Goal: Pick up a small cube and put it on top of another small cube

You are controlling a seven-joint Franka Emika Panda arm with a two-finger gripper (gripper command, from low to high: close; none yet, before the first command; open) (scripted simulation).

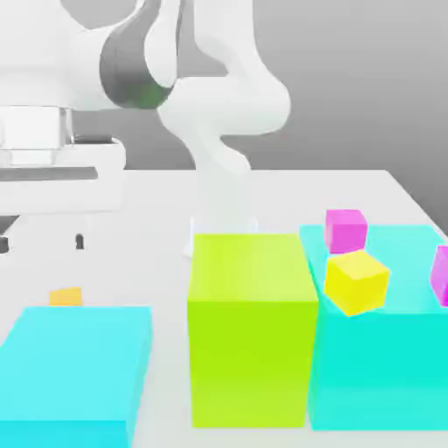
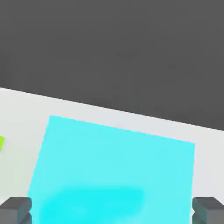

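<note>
I have the gripper [image 2: 112, 210] spread wide with nothing between its fingertips [image 2: 15, 208]; in the hand view the two dark tips sit at either edge, and the flat top of a cyan block [image 2: 113, 166] lies directly under them. So I am hanging over the block, not over what I want.

The orange cube [image 1: 66, 297] is what this move depends on. In the exterior view it sits on the white surface [image 1: 166, 262], just behind the far edge of the low cyan block [image 1: 74, 367] at that view's left, with only its upper part peeking over the edge. The hand [image 1: 52, 188] hangs above that same corner, so I judge the cube to be close, just past the far side of the block beneath me. The cube has no long axis, so any square approach should do.

The likely target, a yellow cube [image 1: 355, 280], rests on the tall cyan block [image 1: 376, 350] at the exterior view's right, beside a magenta cube [image 1: 346, 229], with the lime block [image 1: 252, 328] standing between the two cyan ones.
</note>
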